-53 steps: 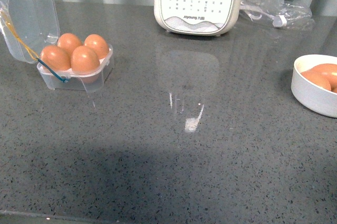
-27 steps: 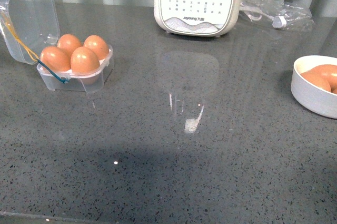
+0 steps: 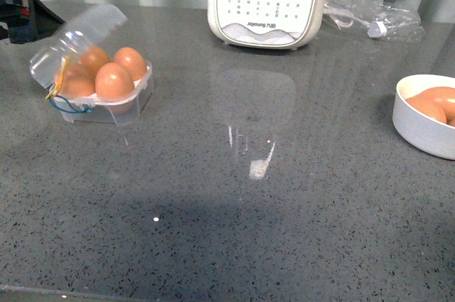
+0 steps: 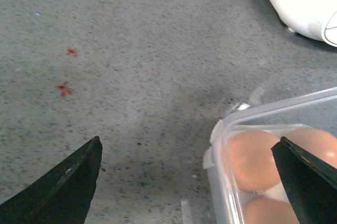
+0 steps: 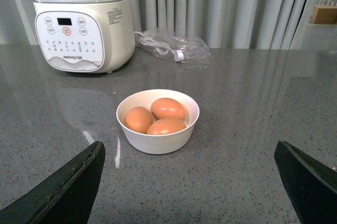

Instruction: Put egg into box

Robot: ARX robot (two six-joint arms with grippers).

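The clear box [image 3: 106, 99] stands at the left of the counter with several brown eggs [image 3: 114, 80] in it. Its hinged lid [image 3: 78, 39] is blurred and tilted halfway over the eggs. My left gripper [image 3: 20, 9] shows as a dark shape just behind the lid at the far left edge. In the left wrist view the gripper [image 4: 188, 147] is open, with the box [image 4: 221, 139] and its eggs [image 4: 253, 161] by one finger. My right gripper [image 5: 189, 149] is open and empty, in front of the white bowl [image 5: 158, 142] holding three eggs [image 5: 167, 109]. The right gripper is out of the front view.
A white kitchen appliance [image 3: 266, 0] stands at the back middle, and it also shows in the right wrist view [image 5: 81, 29]. A clear bag with a cable [image 3: 370, 14] lies at the back right. The bowl [image 3: 419, 131] sits at the right edge.
The box lid has swung from standing open at the left to tilting over the eggs. My left gripper has come into view behind it.
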